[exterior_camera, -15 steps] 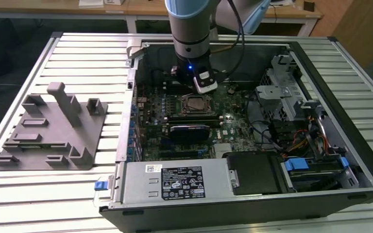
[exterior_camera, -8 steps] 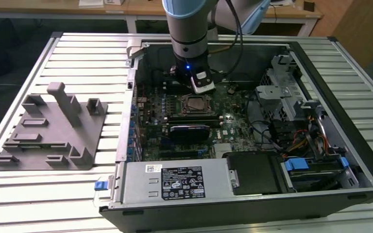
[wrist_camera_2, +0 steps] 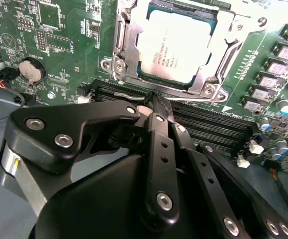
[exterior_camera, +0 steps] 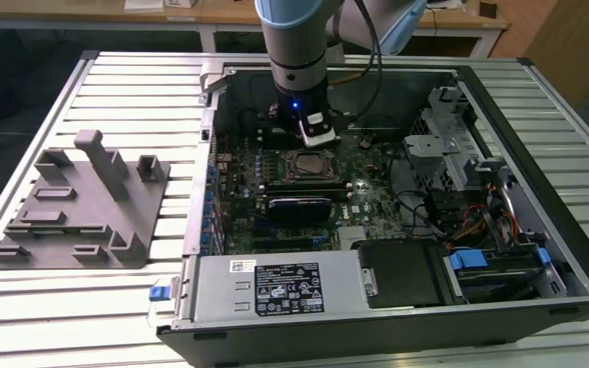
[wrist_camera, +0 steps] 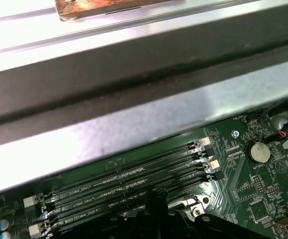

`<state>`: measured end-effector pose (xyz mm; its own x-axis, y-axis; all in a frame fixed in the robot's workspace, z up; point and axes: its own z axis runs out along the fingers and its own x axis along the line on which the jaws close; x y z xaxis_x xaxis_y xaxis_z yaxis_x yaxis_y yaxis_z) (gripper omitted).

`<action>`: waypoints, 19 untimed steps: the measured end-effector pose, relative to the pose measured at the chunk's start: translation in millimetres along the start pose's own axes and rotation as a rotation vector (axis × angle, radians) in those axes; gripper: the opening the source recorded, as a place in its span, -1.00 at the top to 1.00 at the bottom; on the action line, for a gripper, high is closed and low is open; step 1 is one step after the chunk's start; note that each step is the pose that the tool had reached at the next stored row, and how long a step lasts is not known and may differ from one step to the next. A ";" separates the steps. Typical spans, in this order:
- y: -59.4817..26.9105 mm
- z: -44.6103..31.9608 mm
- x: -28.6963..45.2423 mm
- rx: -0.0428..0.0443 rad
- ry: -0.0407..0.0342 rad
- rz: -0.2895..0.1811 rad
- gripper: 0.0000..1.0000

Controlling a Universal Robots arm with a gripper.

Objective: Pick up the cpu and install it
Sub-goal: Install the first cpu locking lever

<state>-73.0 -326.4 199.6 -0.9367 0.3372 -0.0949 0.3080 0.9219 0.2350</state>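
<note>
cpu (wrist_camera_2: 176, 47) seated in socket at upper centre of second wrist view, end effector (wrist_camera_2: 156, 102) pinched narrow, empty, over memory slots (wrist_camera_2: 204, 124) just beside it.

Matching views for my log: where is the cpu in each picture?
Exterior view: the cpu sits in the socket, inside the open computer case.
Second wrist view: the cpu sits in the socket, just beyond the memory slots.
First wrist view: the memory slots run along the board.
Shared landmark: the memory slots beside the socket.
</note>
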 end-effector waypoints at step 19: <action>-0.5 7.0 1.1 0.0068 -0.0322 0.077 0.79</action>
<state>-73.0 -325.2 192.6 -0.9043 0.4130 -0.1079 0.3802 0.8942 0.2362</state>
